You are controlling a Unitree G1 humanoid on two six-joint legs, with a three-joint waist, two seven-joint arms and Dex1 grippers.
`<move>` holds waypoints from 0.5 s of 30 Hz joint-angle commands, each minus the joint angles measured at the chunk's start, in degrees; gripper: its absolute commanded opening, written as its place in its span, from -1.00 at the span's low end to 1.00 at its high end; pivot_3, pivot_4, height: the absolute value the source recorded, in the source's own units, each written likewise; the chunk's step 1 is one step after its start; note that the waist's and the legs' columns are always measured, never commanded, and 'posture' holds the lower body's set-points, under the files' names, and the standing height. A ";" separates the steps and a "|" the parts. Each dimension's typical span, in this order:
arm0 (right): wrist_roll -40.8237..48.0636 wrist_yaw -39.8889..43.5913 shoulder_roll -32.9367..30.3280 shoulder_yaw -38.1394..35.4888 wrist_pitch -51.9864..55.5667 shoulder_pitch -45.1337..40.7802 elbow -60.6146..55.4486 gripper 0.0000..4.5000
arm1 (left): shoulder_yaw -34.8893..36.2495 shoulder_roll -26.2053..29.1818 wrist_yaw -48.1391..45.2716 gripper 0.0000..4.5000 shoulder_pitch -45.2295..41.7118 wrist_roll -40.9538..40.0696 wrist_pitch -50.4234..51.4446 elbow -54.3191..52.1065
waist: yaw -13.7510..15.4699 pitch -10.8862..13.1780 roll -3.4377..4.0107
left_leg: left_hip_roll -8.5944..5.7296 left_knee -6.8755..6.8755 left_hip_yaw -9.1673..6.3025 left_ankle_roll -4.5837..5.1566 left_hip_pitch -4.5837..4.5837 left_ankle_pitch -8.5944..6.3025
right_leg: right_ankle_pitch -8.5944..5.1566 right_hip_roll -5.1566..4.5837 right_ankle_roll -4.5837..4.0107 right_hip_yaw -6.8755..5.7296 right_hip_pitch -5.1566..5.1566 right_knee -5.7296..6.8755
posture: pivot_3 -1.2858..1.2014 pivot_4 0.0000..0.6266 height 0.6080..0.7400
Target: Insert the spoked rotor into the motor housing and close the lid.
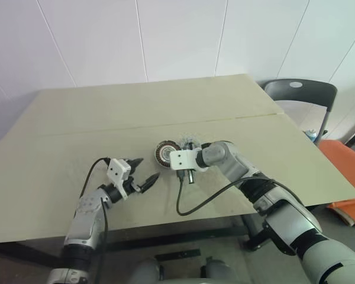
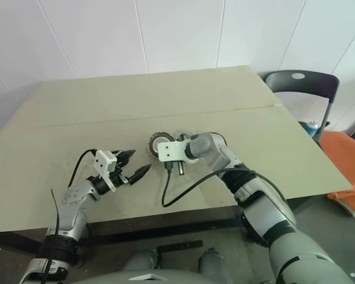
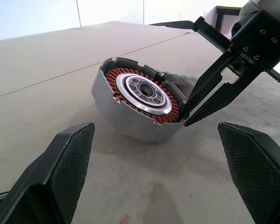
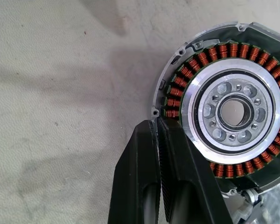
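Left arm low at near left, forearm reaching forward, wrist about level. Left gripper (image 1: pixel 143 171) points forward and toward the right, its two black fingers (image 3: pixel 60 172) spread wide, nothing between them.

Right arm comes in from near right, elbow bent, forearm angling toward the left and centre. Right gripper (image 3: pixel 189 116) tilts downward, its fingers (image 4: pixel 147 172) pressed together, tips closed on the rim of the motor housing (image 4: pixel 233 112).
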 commanded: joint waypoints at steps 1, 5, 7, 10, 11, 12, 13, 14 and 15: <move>1.35 2.43 -0.13 -1.22 -0.82 -0.40 -1.97 -0.99 | 0.30 0.02 0.11 1.00 -0.91 -0.15 -0.65 -1.04 | 0.06 0.00 0.00 | 0.00 -0.01 0.00 0.00 -0.01 0.00 | 0.00 0.00 0.00 0.00 -0.01 0.00 | 0.03 -1.00 1.00; 5.41 11.46 -2.96 -1.36 -0.10 1.09 -9.92 -0.99 | 0.14 -0.05 0.20 1.00 -0.93 -0.07 -0.41 -1.30 | 0.27 0.00 0.00 | 0.00 -0.02 -0.01 0.00 -0.08 0.00 | 0.00 -0.01 0.01 0.00 -0.03 -0.08 | 0.03 -1.00 1.00; 7.61 15.85 -4.72 -1.52 1.06 1.78 -14.68 -0.99 | 0.06 -0.09 0.25 1.00 -1.03 -0.02 -0.31 -1.37 | 0.26 0.01 -0.01 | -0.01 -0.06 -0.01 0.00 -0.12 -0.01 | 0.01 -0.02 0.03 -0.01 -0.03 -0.18 | 0.03 -1.00 1.00; 9.66 20.88 -7.22 -1.84 2.57 2.07 -20.26 -0.99 | -0.05 -0.22 0.30 1.00 -1.30 0.04 -0.15 -1.37 | 0.35 0.01 0.00 | -0.01 -0.10 0.01 0.00 -0.26 -0.01 | 0.02 -0.03 0.05 -0.01 -0.01 -0.20 | 0.03 -1.00 1.00; 9.99 21.73 -7.64 -1.97 2.96 2.05 -21.20 -0.99 | -0.08 -0.29 0.30 1.00 -1.35 0.07 -0.11 -1.38 | 0.41 0.02 -0.01 | -0.01 -0.10 0.00 0.00 -0.25 -0.01 | 0.02 -0.03 0.05 -0.02 -0.01 -0.20 | 0.03 -1.00 1.00; 9.86 22.93 -8.40 -1.70 2.94 1.83 -22.01 -0.99 | -0.14 -0.40 0.31 1.00 -1.46 0.10 -0.09 -1.34 | 0.39 0.02 -0.01 | -0.01 -0.09 -0.01 0.00 -0.24 -0.01 | 0.02 -0.03 0.05 -0.03 -0.03 -0.20 | 0.03 -1.00 1.00; 9.71 23.76 -8.92 -1.50 2.95 1.68 -22.58 -0.99 | -0.17 -0.47 0.31 1.00 -1.53 0.12 -0.08 -1.32 | 0.38 0.02 -0.01 | -0.01 -0.08 0.00 0.00 -0.21 -0.01 | 0.02 -0.03 0.05 -0.03 -0.02 -0.20 | 0.03 -1.00 1.00; 8.91 24.36 -9.51 -1.00 2.49 1.51 -22.74 -0.99 | -0.22 -0.53 0.33 1.00 -1.60 0.13 -0.06 -1.32 | 0.36 0.02 -0.01 | -0.01 -0.08 0.01 0.00 -0.21 -0.01 | 0.01 -0.03 0.04 -0.03 -0.01 -0.20 | 0.03 -1.00 1.00; 8.03 24.69 -10.02 -0.52 1.88 1.41 -22.69 -0.99 | -0.24 -0.59 0.36 1.00 -1.64 0.14 -0.04 -1.35 | 0.34 0.02 -0.01 | -0.01 -0.08 0.01 0.00 -0.21 -0.01 | 0.01 -0.03 0.04 -0.03 0.00 -0.20 | 0.03 -1.00 1.00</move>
